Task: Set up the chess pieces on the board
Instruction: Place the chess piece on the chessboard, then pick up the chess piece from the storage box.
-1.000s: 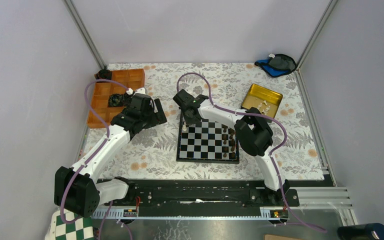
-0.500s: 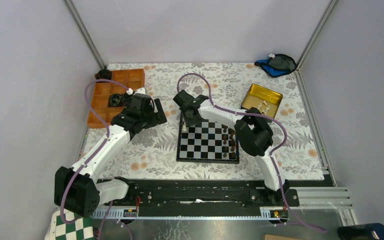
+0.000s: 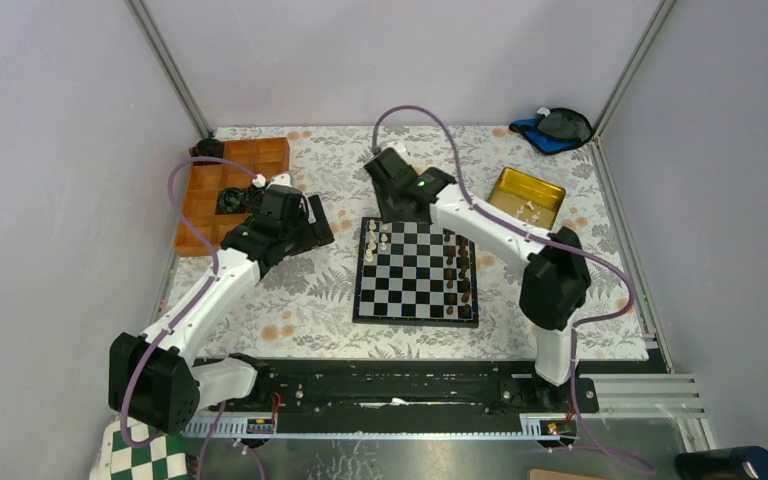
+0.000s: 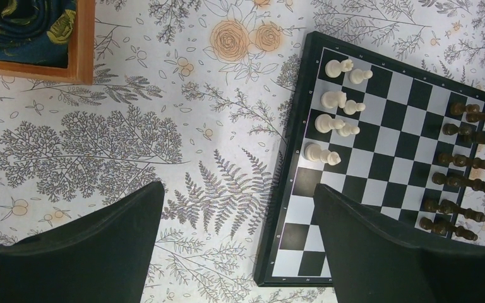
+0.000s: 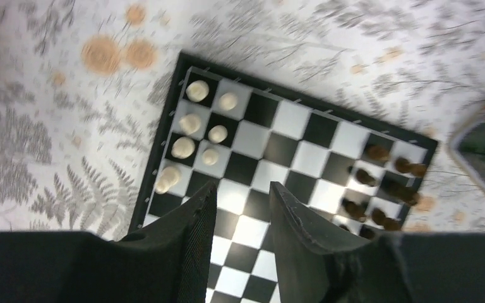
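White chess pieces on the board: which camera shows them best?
The left wrist view: the white chess pieces appear sharp and close, seven countable. The right wrist view shows them too, but blurred; the top view shows only tiny pale specks.

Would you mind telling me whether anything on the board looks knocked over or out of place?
Nothing clearly. The white pieces stand grouped at the board's left edge, dark pieces along its right. The white piece nearest the arms looks elongated in the right wrist view, but blur hides whether it leans.
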Robot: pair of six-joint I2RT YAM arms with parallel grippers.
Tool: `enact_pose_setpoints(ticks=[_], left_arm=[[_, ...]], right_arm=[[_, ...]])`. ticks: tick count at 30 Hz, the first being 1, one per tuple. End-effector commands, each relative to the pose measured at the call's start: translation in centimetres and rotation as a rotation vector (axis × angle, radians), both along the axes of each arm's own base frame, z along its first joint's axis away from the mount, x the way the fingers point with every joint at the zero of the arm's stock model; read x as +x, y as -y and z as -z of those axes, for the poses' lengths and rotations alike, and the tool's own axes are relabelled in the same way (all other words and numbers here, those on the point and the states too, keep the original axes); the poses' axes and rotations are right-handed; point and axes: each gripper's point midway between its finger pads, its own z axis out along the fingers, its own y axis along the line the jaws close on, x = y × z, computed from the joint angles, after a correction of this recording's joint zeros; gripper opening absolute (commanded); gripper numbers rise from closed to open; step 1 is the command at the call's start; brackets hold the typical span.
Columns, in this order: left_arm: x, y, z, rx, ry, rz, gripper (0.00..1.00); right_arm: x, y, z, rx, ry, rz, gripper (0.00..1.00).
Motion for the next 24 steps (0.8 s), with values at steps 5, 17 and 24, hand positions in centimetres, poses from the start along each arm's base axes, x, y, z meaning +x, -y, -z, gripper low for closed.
enact_pose_setpoints(ticks=[5,17,24], left_arm=[[1.7,0.7,-2.2,-0.007,0.082,0.026,0.98],[2.3,0.9,-1.9,0.004,0.071,0.035,0.99],[2.6,1.1,-1.3,0.002,0.054,0.032,0.99]], right_arm=[[6.9,14.0,-5.9,-0.005,0.171,0.385,0.46],[10.4,31.1,-1.2,-0.05,0.145,0.746,0.46],[11.6,34.9,2.2,-0.061,0.068,0.755,0.42]])
